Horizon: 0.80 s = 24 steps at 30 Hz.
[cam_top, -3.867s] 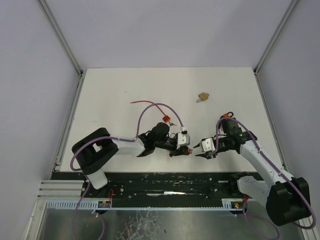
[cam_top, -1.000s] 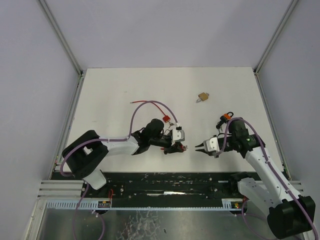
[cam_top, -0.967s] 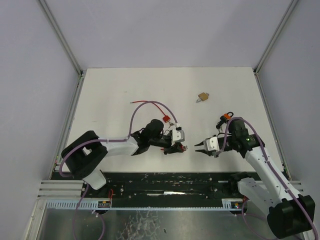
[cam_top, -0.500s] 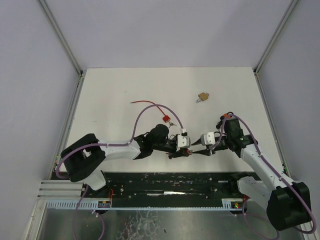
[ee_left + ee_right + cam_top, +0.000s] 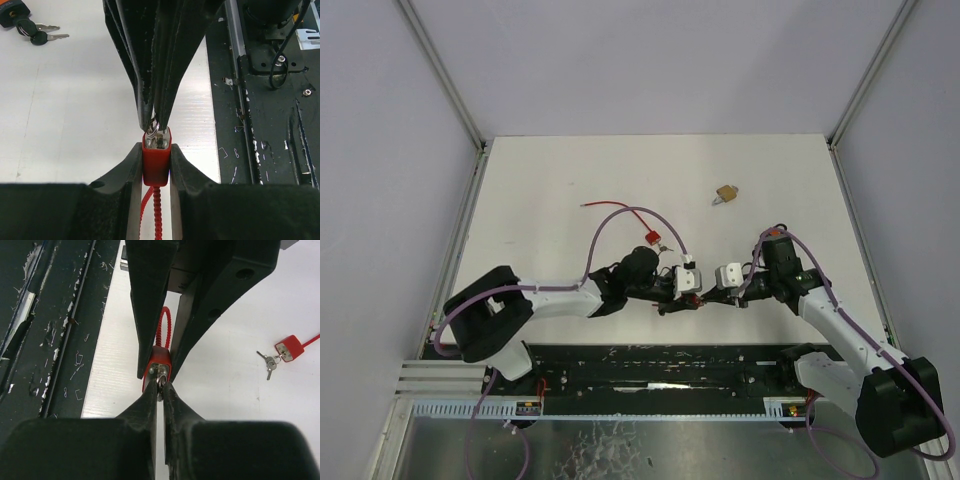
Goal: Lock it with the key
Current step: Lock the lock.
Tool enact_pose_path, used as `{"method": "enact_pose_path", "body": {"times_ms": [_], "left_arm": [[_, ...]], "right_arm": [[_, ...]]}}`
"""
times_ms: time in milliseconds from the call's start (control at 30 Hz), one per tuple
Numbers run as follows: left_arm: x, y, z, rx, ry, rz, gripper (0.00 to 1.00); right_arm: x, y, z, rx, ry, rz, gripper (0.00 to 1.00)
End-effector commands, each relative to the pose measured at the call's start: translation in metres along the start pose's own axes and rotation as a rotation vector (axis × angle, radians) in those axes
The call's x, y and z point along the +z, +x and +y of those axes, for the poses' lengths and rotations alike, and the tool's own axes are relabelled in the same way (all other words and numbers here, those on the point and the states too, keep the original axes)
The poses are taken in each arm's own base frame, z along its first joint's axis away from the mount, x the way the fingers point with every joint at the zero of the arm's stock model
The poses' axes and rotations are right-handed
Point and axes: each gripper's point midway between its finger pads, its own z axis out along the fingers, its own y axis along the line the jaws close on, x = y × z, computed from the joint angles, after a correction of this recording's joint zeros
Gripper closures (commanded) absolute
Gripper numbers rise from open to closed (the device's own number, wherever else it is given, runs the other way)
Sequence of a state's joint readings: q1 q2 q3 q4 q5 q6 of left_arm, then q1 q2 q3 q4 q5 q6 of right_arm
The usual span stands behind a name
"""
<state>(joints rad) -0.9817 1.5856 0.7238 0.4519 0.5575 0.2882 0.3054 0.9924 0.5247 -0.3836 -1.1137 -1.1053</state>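
Observation:
A small red padlock (image 5: 156, 162) with a red ribbed cable shackle is clamped between the fingers of my left gripper (image 5: 156, 146), keyhole end pointing away from the wrist. A key (image 5: 161, 374) on a metal ring sits in that keyhole. My right gripper (image 5: 160, 384) is shut on the key, its tips right against the lock's face. Seen from above, the two grippers meet nose to nose near the table's front edge, left gripper (image 5: 686, 298) and right gripper (image 5: 714, 297).
A second red padlock (image 5: 651, 238) with keys (image 5: 269, 363) lies just behind the grippers, its red cable (image 5: 610, 205) trailing left. A brass padlock (image 5: 725, 193) lies farther back. The black base rail (image 5: 660, 362) runs along the near edge.
My right gripper moved left to the lock, opened briefly and closed on the key. My left gripper shifted slightly right, still holding the red padlock.

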Motion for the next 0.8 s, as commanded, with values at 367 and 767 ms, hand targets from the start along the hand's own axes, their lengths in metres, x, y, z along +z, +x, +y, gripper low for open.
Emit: {"method": "enact_pose_path", "body": {"times_ms": [367, 767], "left_arm": [[0.008, 0.015, -0.01, -0.175, 0.24, 0.038, 1.0], [0.003, 0.017, 0.016, -0.153, 0.129, 0.051, 1.0]], "right_arm": [[-0.009, -0.022, 0.02, -0.462, -0.112, -0.008, 1.0], [-0.015, -0.046, 0.011, -0.299, -0.074, -0.089, 1.0]]}}
